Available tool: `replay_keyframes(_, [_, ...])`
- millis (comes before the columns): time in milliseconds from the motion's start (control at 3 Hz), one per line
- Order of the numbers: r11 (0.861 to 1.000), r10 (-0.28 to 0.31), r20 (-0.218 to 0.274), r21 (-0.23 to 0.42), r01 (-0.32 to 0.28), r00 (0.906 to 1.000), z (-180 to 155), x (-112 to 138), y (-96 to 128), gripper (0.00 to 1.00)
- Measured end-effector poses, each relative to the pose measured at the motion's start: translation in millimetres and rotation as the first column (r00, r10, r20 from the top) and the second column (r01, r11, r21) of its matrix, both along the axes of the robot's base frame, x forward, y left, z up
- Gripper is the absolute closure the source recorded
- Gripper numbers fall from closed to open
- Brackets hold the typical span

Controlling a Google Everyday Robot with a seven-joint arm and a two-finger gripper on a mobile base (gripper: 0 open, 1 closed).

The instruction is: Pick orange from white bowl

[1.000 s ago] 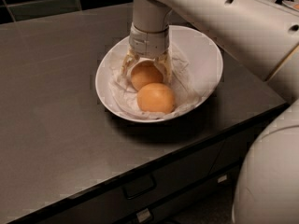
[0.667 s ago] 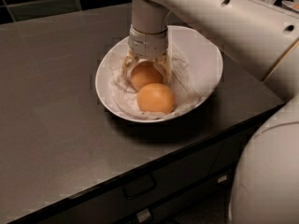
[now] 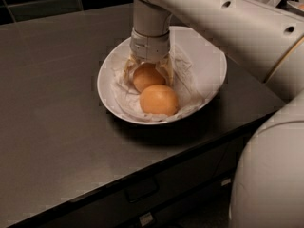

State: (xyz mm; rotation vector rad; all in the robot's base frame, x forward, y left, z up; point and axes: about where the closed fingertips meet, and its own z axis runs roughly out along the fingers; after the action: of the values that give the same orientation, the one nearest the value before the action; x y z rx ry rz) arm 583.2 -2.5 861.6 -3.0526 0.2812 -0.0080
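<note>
The white bowl (image 3: pixel 209 65), lined with crumpled white paper, stands on the dark counter and holds two orange fruits. The orange (image 3: pixel 146 78), the darker and smaller one, lies toward the back of the bowl. The larger, lighter-orange fruit (image 3: pixel 159 100) lies just in front of it, touching it. My gripper (image 3: pixel 148 76) reaches straight down into the bowl, with its fingers on the left and right sides of the orange, still open. The orange still rests on the paper.
The dark counter (image 3: pixel 52 103) extends left and forward, and its front edge runs diagonally below the bowl with drawers beneath. My white arm (image 3: pixel 237 27) crosses the upper right. My rounded base (image 3: pixel 270 175) fills the lower right.
</note>
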Motion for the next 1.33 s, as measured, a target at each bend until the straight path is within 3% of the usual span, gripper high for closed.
replay_keyframes(667, [1.0,0.003,-0.008,-0.001,-0.003,1.0,-4.0,0.0,0.6,0.3])
replay_keyframes(1333, [1.0,0.003,-0.008,-0.001,-0.003,1.0,-4.0,0.0,0.6,0.72])
